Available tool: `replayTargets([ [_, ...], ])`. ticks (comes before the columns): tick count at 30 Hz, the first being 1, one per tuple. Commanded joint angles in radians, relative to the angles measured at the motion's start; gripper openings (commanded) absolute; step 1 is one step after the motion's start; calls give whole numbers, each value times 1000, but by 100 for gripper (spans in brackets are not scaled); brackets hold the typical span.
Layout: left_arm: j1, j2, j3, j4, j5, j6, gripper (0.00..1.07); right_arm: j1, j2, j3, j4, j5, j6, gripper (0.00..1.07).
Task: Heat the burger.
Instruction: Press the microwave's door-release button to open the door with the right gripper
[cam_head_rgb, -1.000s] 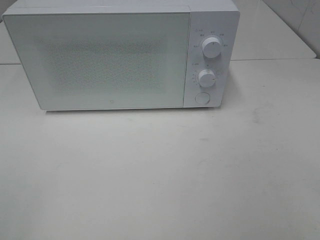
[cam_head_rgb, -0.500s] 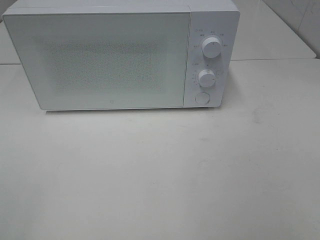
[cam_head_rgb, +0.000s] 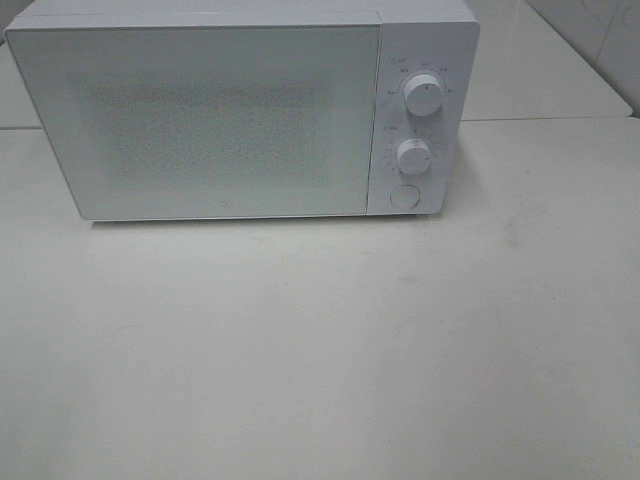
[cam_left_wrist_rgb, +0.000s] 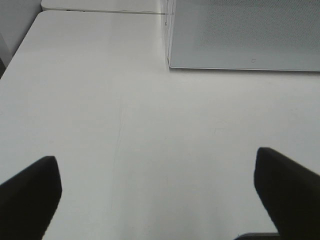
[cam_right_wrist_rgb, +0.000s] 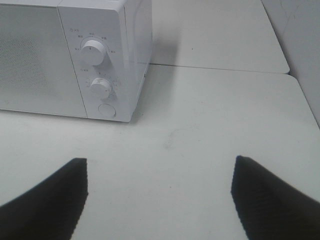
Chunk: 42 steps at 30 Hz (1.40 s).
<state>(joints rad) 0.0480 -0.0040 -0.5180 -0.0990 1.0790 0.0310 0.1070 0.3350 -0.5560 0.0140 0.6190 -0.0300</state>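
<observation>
Over the last second nothing has changed: the microwave (cam_head_rgb: 240, 110) stands at the back of the desk (cam_head_rgb: 320, 360) with its door (cam_head_rgb: 200, 120) fully shut, and the upper dial (cam_head_rgb: 425, 95), lower dial (cam_head_rgb: 413, 156) and round button (cam_head_rgb: 403, 196) sit as they did. The burger is not visible in any view. It may be behind the frosted door, but this cannot be confirmed. The left end effector (cam_left_wrist_rgb: 155, 167) is spread wide and empty above bare desk near the door's hinge-side corner. The right end effector (cam_right_wrist_rgb: 160, 165) is also wide and empty, facing the control panel. Neither arm shows in the high view. Judgement: the scene is idle, either heating or awaiting door opening.
</observation>
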Motion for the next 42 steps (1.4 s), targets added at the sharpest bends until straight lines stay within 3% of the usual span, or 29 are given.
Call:
replayTargets([
  [1,0,-8,2,-5,-9,-2,100,-4,77,-5,-1,-108,-14,76],
  [30,0,-8,2,-5,-9,-2,100,4,781,3,2,-871,6,76],
  [38,0,-8,2,-5,-9,-2,100,85,955,80,39,-1177,-49,76],
  [42,0,-8,2,-5,-9,-2,100,178,1042,112,205,-1293,-178,76],
])
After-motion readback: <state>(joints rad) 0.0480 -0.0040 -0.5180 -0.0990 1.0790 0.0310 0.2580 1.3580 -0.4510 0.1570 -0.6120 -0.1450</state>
